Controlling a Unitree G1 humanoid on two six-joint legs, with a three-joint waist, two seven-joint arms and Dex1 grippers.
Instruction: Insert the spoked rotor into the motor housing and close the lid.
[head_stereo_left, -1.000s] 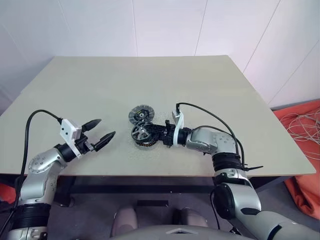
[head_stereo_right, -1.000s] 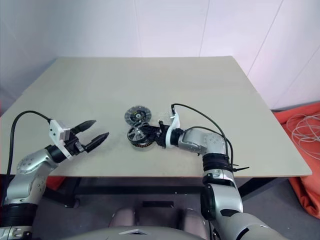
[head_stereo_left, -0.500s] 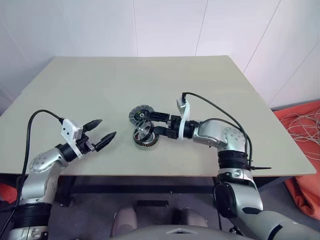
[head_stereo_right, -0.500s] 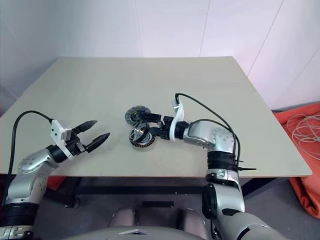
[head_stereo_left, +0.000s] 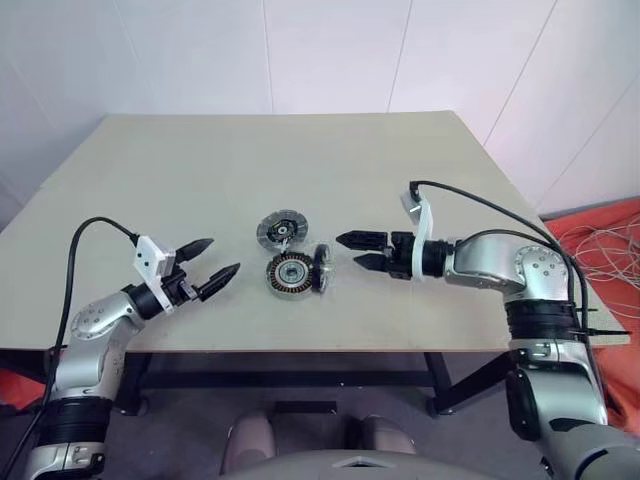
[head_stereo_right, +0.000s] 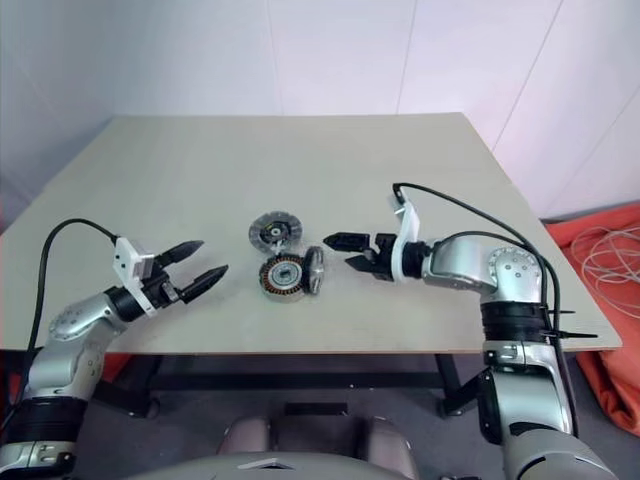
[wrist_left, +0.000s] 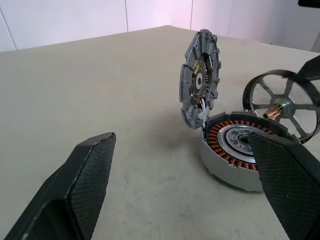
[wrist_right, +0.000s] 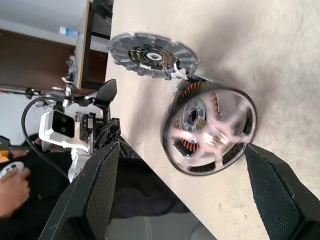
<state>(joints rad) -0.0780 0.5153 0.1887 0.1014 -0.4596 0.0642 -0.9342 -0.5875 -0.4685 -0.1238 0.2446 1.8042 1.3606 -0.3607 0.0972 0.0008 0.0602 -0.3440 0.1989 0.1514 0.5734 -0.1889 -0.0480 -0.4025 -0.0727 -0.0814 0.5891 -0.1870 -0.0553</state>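
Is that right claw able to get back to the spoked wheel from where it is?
Probably yes. The right gripper hangs open just beside the spoked rotor, which stands on edge against the motor housing, with only bare table between.

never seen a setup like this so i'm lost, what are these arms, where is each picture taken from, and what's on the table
This is a humanoid robot with two arms, each ending in a two-fingered black pincer. Two pictures come from cameras in its head, looking down over a beige table. The other two come from cameras on the wrists, looking out between each pincer's fingers.

On the table lies a small motor taken apart: the motor housing, a round disc with copper windings, its lid swung open and joined at the edge, and the spoked rotor, a silver wheel standing on its edge against the housing.

The left pincer and the right pincer are both open and hold nothing; the rotor is not yet seated.
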